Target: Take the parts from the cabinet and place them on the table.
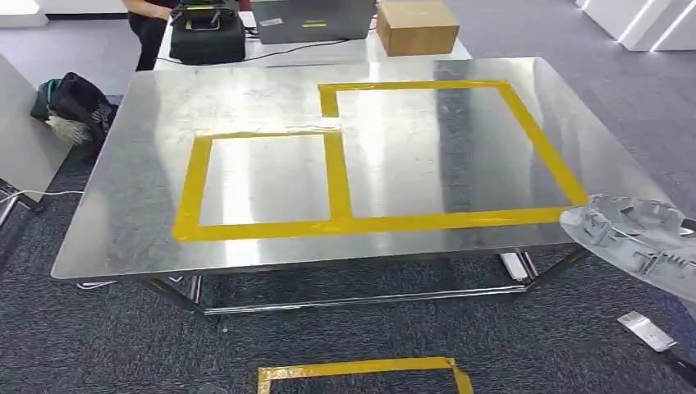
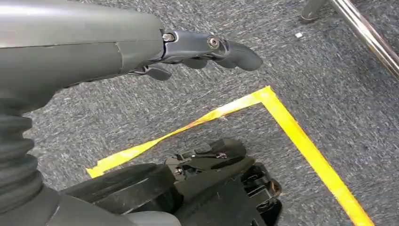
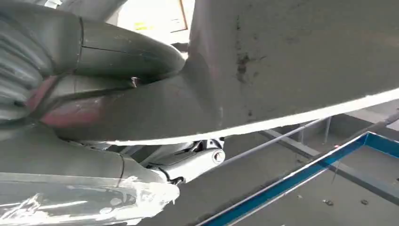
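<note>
Right hand [image 3: 117, 113] clamped on grey part [image 1: 636, 234], thumb above, fingers beneath, beside table [image 1: 115, 213] edge, left hand [image 2: 207, 49] hanging slack, fingers apart, over carpet [image 2: 329, 84].

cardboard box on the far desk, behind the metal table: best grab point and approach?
Take the cardboard box by its two opposite side faces, coming down from above. Its top is flat, closed and clear, and its sides look upright and parallel. To its left a laptop sits close, so a side approach looks cramped. It lies beyond the whole metal table, probably out of reach from here.
</note>
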Tool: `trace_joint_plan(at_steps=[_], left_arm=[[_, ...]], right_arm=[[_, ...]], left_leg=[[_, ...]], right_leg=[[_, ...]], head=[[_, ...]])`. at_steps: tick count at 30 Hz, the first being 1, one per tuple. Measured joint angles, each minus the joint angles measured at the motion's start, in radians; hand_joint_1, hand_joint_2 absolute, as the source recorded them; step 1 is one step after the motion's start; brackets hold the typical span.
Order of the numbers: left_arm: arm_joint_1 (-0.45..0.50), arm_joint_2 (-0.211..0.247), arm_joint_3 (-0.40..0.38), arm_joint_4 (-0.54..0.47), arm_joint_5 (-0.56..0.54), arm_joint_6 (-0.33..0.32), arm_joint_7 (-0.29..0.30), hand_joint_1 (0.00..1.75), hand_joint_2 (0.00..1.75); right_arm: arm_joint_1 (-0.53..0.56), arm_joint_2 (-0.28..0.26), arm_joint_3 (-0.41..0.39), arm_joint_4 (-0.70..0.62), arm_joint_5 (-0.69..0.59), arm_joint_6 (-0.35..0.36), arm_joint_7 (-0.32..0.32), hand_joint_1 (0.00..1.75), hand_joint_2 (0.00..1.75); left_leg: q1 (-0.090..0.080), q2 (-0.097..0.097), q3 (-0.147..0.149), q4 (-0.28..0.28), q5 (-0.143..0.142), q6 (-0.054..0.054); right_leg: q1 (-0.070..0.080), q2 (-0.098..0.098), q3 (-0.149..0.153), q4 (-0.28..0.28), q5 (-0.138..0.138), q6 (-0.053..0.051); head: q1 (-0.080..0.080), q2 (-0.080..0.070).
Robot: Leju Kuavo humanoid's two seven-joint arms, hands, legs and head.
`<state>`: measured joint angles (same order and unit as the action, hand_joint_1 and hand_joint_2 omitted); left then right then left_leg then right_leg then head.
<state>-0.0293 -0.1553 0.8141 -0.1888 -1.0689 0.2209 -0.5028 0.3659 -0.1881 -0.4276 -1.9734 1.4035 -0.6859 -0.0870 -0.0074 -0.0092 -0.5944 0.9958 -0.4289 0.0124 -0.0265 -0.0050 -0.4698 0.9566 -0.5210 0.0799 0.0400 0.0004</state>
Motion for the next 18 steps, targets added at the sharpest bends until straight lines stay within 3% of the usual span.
trace_joint_plan(at_steps=[12,13,14,15,16,17,18], left_arm=[[-0.001,0.002,0.019,0.0,0.018,-0.015,0.009,0.0,1.75],[-0.003,0.005,0.02,-0.001,0.018,-0.015,0.009,0.0,1.75],[-0.002,0.006,0.02,-0.001,0.016,-0.015,0.01,0.0,1.75],[-0.004,0.006,0.02,-0.001,0.015,-0.014,0.013,0.0,1.75],[-0.001,0.007,0.021,-0.001,0.011,-0.012,0.019,0.0,1.75],[-0.001,0.008,0.021,-0.001,0.011,-0.01,0.021,0.0,1.75],[-0.003,0.01,0.022,-0.001,0.01,-0.009,0.021,0.0,1.75]], right_arm=[[-0.019,0.001,0.011,0.01,0.037,0.0,0.002,1.75,1.75],[-0.023,0.001,0.015,0.011,0.044,0.0,0.006,1.75,1.75],[-0.025,0.003,0.02,0.018,0.05,0.0,0.011,1.75,1.75],[-0.029,0.003,0.022,0.019,0.054,0.0,0.018,1.75,1.75],[-0.033,0.004,0.027,0.024,0.059,0.0,0.027,1.75,1.75],[-0.038,0.004,0.031,0.026,0.062,0.0,0.036,1.75,1.75],[-0.041,0.004,0.035,0.029,0.064,0.0,0.041,1.75,1.75]], left_leg=[[0.0,0.0,0.001,0.001,-0.002,0.001],[-0.005,0.0,0.002,-0.011,-0.018,0.016],[-0.004,-0.001,0.014,-0.029,-0.023,0.021],[-0.003,-0.004,0.033,-0.042,-0.031,0.027],[-0.001,-0.006,0.052,-0.06,-0.02,0.035],[0.0,-0.006,0.064,-0.06,-0.022,0.041],[0.0,-0.006,0.07,-0.059,-0.024,0.042]], right_leg=[[0.001,0.0,0.0,0.0,-0.001,0.0],[-0.003,-0.002,0.014,-0.016,-0.004,0.013],[-0.005,-0.001,0.019,0.005,0.027,0.022],[-0.006,-0.001,0.033,0.006,0.032,0.029],[-0.01,-0.001,0.022,0.014,0.017,0.025],[-0.009,0.002,0.006,0.056,-0.005,0.018],[-0.007,0.003,-0.04,0.135,-0.042,0.012]], head=[[0.0,0.0],[-0.001,0.0],[0.0,0.0],[0.0,0.0],[0.003,0.0],[0.006,-0.001],[0.01,0.0]])
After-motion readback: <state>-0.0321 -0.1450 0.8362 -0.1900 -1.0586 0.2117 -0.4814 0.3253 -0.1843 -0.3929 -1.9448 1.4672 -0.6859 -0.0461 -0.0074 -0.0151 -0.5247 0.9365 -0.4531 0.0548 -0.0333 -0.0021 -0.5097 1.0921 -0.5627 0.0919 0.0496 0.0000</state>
